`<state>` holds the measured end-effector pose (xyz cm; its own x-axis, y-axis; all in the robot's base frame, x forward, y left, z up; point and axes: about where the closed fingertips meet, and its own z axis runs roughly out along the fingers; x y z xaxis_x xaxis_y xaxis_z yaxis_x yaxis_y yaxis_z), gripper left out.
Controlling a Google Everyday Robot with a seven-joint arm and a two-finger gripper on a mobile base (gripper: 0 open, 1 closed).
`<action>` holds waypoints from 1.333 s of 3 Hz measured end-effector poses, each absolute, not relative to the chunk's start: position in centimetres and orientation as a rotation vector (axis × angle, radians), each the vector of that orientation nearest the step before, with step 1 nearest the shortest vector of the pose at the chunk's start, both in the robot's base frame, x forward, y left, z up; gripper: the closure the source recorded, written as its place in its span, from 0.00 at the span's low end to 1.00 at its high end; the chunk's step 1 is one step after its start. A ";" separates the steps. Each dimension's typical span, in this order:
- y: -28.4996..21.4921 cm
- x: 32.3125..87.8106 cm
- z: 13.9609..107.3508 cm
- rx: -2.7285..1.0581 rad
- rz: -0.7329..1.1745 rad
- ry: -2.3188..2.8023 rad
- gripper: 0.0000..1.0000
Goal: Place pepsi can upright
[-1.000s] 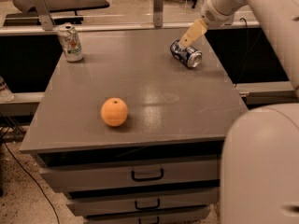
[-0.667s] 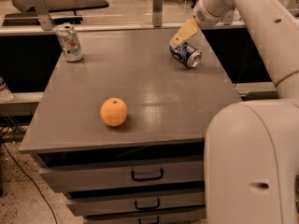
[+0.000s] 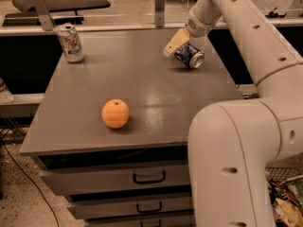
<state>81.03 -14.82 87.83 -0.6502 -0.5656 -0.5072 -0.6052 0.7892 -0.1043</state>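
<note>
Gripper (image 3: pixel 174 42) has dropped lower, now just beside the tipped-over pepsi can (image 3: pixel 191 56), can't tell if it's open or closed.

The dark blue aluminium pepsi can (image 3: pixel 190 56) lies on its side near the far right edge of the grey tabletop (image 3: pixel 142 79), silver end facing front-right. The tan two-finger gripper (image 3: pixel 171 47) is just beside the can's left end. An upright white-and-green can (image 3: pixel 70 43) stands far left. A round orange fruit (image 3: pixel 115 113) sits near the front, above the grey drawers (image 3: pixel 113 178).

Tool (image 3: pixel 171 47) left of pepsi can (image 3: pixel 191 56), back right on table (image 3: pixel 142 79).
</note>
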 end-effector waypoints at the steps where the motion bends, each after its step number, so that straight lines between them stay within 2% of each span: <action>1: -14.7 81.1 85.9 -0.877 0.086 2.512 0.00; 2: -15.0 81.1 85.1 -0.874 0.066 2.543 0.17; 4: -15.3 81.6 86.0 -0.871 0.030 2.518 0.63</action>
<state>81.63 -15.32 85.99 -0.6869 -0.5780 -0.4405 -0.5882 0.7982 -0.1301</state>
